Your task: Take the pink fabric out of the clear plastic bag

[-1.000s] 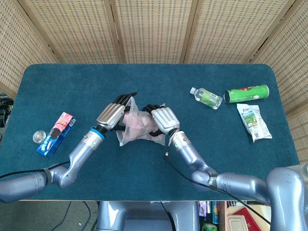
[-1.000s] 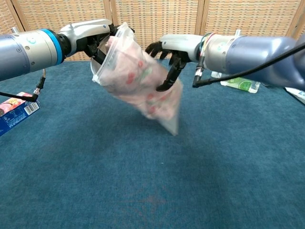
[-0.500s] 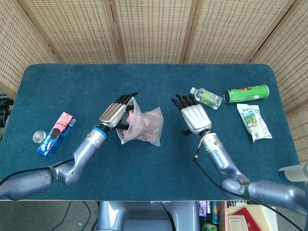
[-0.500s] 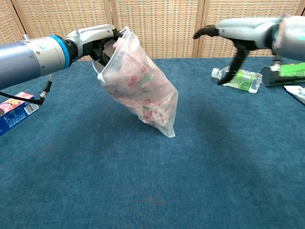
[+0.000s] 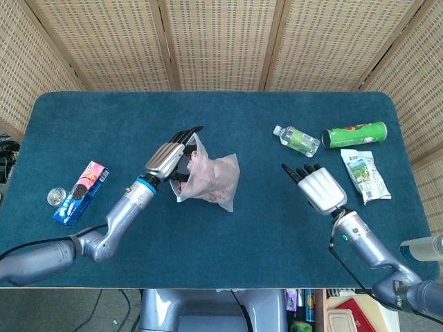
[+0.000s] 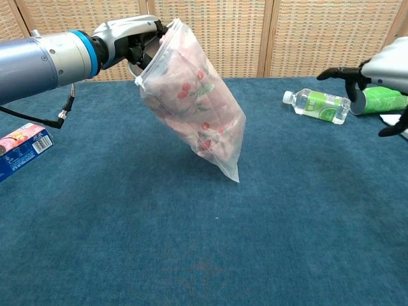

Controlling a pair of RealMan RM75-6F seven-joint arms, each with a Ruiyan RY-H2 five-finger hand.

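The left hand (image 5: 169,156) grips the mouth of the clear plastic bag (image 6: 194,105), lifting it, with the pink fabric (image 6: 191,111) inside. Well right of the bag, the right hand (image 5: 321,189) hovers empty, fingers spread.

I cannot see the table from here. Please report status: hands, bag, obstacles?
Left hand grips clear plastic bag at its mouth, lifted. Right hand open, apart from it. Pink fabric inside bag. Nothing between the hands.

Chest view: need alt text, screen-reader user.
The left hand holds a clear plastic bag by its open mouth above a blue carpeted table, crumpled pink fabric still inside. The open right hand is at the right edge, near a small clear green-labelled bottle.
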